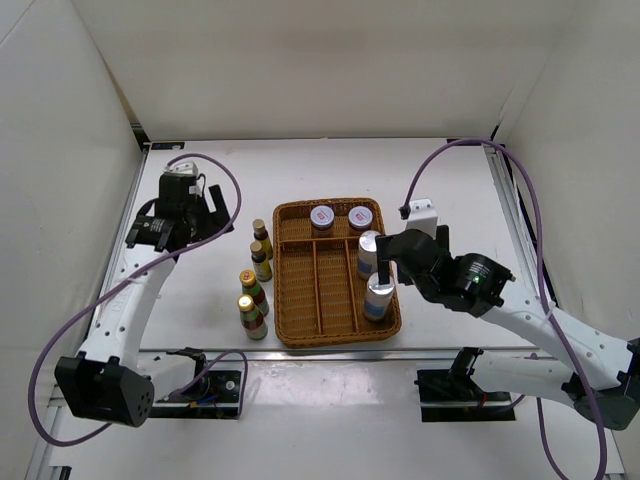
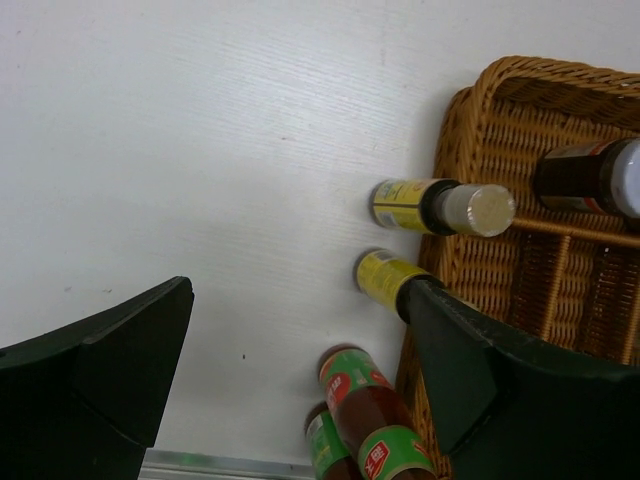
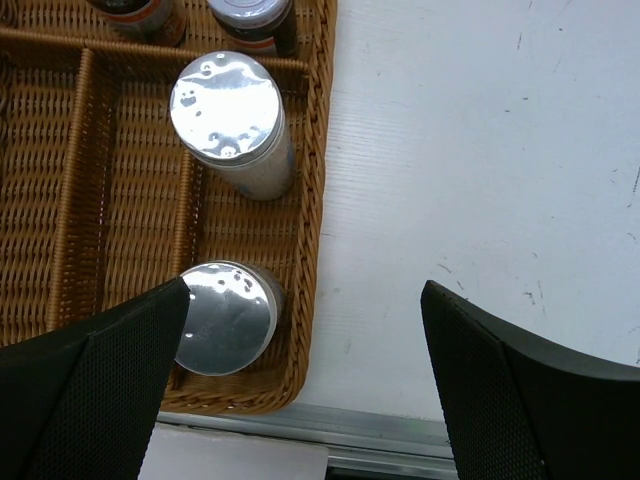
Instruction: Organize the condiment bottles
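Four slim dark bottles with gold caps stand on the table left of the wicker tray (image 1: 284, 300): two with yellow labels (image 1: 261, 235) (image 1: 262, 261) and two with green and red labels (image 1: 252, 288) (image 1: 250, 315). Two purple-lidded jars (image 1: 321, 217) (image 1: 360, 217) stand in the tray's far end. Two silver-capped bottles (image 1: 369, 250) (image 1: 379, 296) stand in its right compartment. My left gripper (image 1: 218, 214) is open and empty, left of the dark bottles (image 2: 420, 205). My right gripper (image 3: 305, 300) is open above the tray's near right corner. Its left finger (image 3: 110, 370) is beside the near silver cap (image 3: 225, 318).
The tray (image 3: 318, 150) has long dividers and its left compartments hold nothing. A metal rail (image 3: 380, 430) runs along the table's near edge. White walls close in the table on three sides. Bare white table lies right of the tray (image 3: 480, 150).
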Robot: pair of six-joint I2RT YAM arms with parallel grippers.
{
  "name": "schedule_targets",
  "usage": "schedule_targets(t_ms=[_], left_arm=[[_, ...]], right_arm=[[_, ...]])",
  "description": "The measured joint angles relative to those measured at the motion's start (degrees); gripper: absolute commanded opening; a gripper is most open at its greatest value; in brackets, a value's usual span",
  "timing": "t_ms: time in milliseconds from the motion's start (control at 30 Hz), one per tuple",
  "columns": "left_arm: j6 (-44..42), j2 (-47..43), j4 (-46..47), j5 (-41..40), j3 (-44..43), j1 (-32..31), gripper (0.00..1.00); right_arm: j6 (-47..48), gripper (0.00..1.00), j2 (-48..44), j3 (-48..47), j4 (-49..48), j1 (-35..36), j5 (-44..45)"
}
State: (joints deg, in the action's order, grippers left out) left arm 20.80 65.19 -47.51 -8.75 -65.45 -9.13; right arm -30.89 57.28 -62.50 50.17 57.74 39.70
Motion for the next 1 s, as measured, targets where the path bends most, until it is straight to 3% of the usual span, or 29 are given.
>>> schedule_targets(t_ms=[200, 567, 1000], left_arm=[[-1.77, 4.24, 2.95, 3.54, -4.59, -1.01, 1.00], [-6.93, 14.21, 7.54, 7.52, -10.12, -11.98, 0.98], [-7.21, 19.80, 9.64, 7.21, -10.01, -12.00, 0.86]], right_arm=[[0.37, 1.00, -0.39, 0.00, 0.44, 0.00, 0.92], [0.94, 1.00, -1.11, 0.17, 0.96, -0.39, 3.61], [0.85, 1.00, -2.56, 1.86, 1.99, -0.50, 5.42]])
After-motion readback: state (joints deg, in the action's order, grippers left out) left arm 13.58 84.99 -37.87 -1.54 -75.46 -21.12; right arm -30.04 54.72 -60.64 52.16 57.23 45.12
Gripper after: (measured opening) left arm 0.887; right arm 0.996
